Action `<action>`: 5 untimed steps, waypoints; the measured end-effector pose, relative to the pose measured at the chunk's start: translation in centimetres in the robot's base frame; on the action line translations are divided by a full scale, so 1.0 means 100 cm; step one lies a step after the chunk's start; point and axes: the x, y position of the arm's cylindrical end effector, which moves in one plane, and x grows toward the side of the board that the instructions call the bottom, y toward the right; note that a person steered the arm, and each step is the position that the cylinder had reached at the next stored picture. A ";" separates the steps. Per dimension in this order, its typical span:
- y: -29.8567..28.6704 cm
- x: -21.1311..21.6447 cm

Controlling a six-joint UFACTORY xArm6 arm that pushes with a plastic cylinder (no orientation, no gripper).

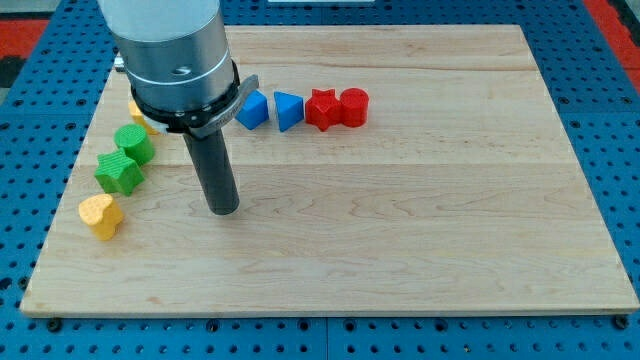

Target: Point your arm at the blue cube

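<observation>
— How many blocks sit on the bench point(420, 220)?

— Eight that I can see. Two blue: a blue cube point(253, 109) and a blue wedge-like block point(288, 110).

— And red?

— Two as well: a red star-shaped block point(322, 108) and a red cylinder point(354, 106).

— Green?

— Two again: a green cylinder-like block point(133, 144) and a green star-shaped block point(120, 172).

— Any yellow?

— Two: a yellow heart-shaped block point(100, 215), and another yellow block point(136, 111) mostly hidden, so its shape cannot be made out.

— So four colours, two of each?

— Yes, a pair per colour.
</observation>
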 end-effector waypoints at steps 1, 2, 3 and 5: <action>0.000 -0.007; 0.000 -0.020; 0.000 -0.021; 0.000 -0.038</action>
